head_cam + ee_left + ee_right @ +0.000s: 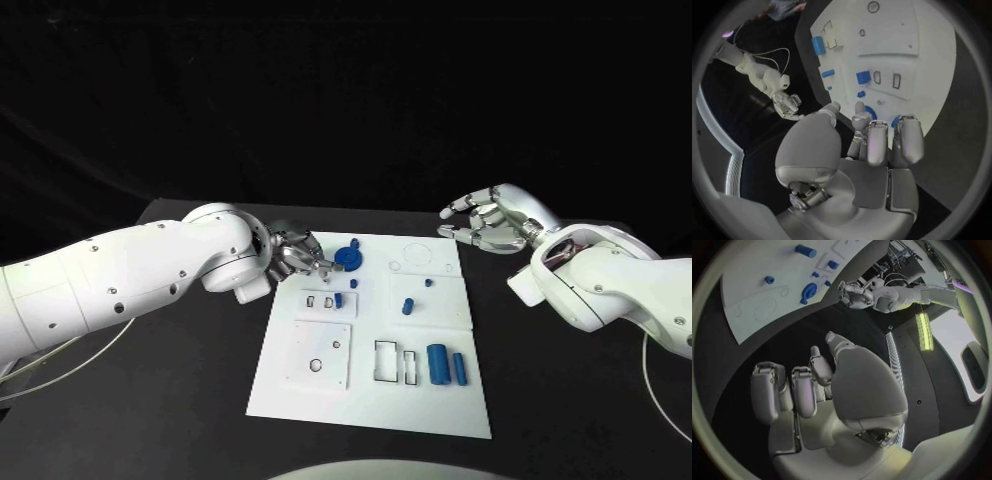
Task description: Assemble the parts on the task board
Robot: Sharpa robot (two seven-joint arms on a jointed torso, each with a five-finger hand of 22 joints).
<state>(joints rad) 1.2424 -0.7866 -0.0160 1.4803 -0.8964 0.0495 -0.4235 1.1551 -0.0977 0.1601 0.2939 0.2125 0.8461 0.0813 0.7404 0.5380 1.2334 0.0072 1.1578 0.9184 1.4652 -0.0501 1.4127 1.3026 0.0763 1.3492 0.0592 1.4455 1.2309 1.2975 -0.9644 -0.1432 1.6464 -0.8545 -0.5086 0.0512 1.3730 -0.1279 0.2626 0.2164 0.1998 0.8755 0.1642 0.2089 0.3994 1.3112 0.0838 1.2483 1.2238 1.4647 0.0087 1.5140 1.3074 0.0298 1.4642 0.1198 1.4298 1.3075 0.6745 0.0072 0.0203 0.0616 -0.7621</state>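
The blue disc (349,259) lies on the board (372,400) just past the left hand's (293,249) fingertips (859,107), apparently untouched. Those fingers are loosely spread, empty. The right hand (490,222) hovers off the board's far corner, fingers curled apart, empty.

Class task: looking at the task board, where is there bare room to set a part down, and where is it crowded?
Free: the task board near edge, below the two blue cylinders. Crowded: the far left corner, where the left hand meets the round blue part.
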